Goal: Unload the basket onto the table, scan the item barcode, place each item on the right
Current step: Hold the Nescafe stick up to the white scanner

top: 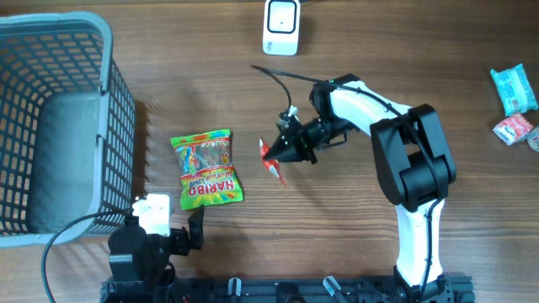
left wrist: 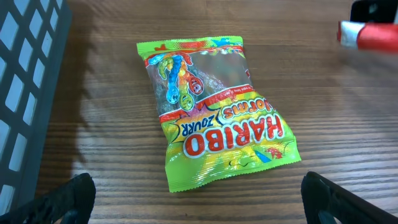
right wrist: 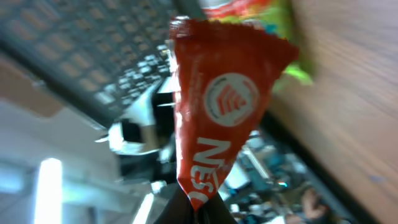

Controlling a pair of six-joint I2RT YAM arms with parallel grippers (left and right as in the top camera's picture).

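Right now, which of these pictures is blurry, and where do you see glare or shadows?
Right wrist view: blurred, the red packet soft and the background smeared. Left wrist view: sharp, with glints on the shiny Haribo bag and a dark shadow beside the basket. Overhead view: evenly lit, soft shadows only.

A red wrapper [top: 271,160] with white print is sticking out from the right gripper [top: 281,153], pinched at one end, well apart from the white scanner [top: 281,25].

The right arm [top: 404,160] reaches left over mid-table, its right gripper [top: 278,151] pinched on a red packet [top: 272,162]. The left gripper [left wrist: 199,205] sits at the near edge, jaws wide apart.
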